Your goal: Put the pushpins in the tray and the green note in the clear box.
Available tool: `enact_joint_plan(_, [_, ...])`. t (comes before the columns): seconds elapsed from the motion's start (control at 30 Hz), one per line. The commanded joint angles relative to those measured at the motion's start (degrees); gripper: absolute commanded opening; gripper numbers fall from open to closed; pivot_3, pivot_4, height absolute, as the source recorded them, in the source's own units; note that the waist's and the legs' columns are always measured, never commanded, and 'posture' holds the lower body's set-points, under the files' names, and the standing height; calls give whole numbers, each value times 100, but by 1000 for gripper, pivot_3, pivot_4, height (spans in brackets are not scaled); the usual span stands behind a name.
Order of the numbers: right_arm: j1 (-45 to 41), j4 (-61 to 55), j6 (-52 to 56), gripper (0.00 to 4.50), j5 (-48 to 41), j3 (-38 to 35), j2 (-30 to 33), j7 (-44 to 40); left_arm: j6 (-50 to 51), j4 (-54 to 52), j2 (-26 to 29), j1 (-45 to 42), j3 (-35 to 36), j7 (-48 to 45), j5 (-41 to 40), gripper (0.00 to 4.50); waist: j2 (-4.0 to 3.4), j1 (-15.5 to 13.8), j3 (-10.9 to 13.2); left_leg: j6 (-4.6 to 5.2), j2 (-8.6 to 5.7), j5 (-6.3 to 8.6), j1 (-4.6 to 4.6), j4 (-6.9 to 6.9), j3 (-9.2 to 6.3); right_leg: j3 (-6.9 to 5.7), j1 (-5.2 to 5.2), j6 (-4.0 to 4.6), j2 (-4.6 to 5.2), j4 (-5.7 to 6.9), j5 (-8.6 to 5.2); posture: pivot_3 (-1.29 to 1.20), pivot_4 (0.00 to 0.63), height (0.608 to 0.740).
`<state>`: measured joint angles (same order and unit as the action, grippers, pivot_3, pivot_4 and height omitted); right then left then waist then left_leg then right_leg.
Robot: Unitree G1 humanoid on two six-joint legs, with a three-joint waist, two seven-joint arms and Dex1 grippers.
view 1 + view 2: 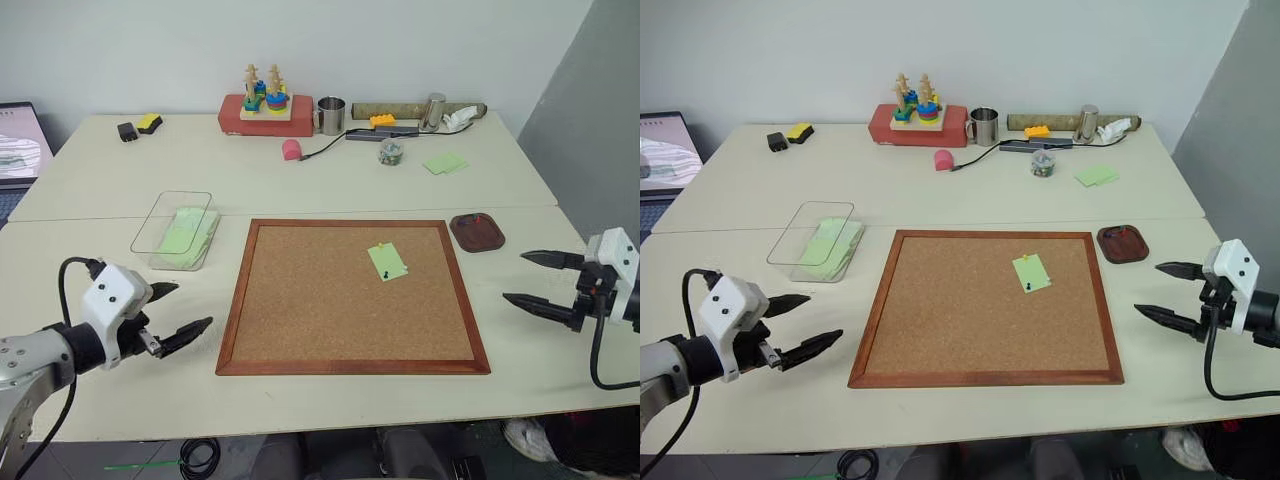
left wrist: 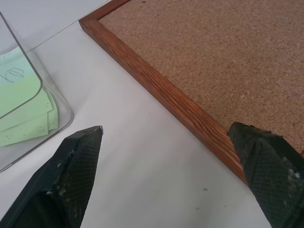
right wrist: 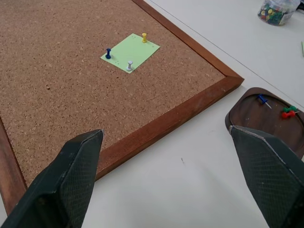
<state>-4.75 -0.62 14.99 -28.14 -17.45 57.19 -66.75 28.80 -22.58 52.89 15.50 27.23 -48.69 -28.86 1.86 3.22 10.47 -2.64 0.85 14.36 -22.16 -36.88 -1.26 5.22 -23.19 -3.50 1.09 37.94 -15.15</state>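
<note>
Three pins: a yellow pushpin [image 3: 144,37], a dark blue pushpin [image 3: 108,53] and a white pushpin [image 3: 129,65] are sticking through the green note [image 3: 129,52], pinning it flat so it is not sliding off.
Green note: it is lying on the cork board [image 1: 330,320], toward the far right part, well apart from both grippers.
Tray: the tray [image 1: 477,233] is sitting just beside the board's far right corner; some pins, maybe blue, red and green, are lying in it already.
Clear box: the clear box [image 1: 170,205] is waiting to the left of the board, with other green papers [image 1: 188,232] inside.
Left gripper: the left gripper [image 1: 170,312] is hovering by the board's left edge near the box, jaws wide, holding nothing.
Right gripper: the right gripper [image 1: 541,280] is hanging near the tray, jaws wide and empty, likely the handy one for pulling pins.
</note>
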Motion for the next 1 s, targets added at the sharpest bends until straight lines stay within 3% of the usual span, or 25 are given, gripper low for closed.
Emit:
enact_joint_plan(0.03, [-156, 38, -124, 4457, 69, -2, -35, -38, -99, -186, -49, -33, 282, -55, -45, 4500, 0, 0, 0, 0, 0, 0, 0, 0, 0, 0, 0, 0, 0, 0, 0, 0, 150, 740])
enact_joint_plan(1.0, [-437, 68, 145, 4457, 468, 167, -206, 498, -2, -160, -173, -246, 48, -11, 196, 4500, 0, -4, 0, 0, -1, 0, -3, -4, -2, -1, 0, -4, 0, 4, 4, 0, 150, 740])
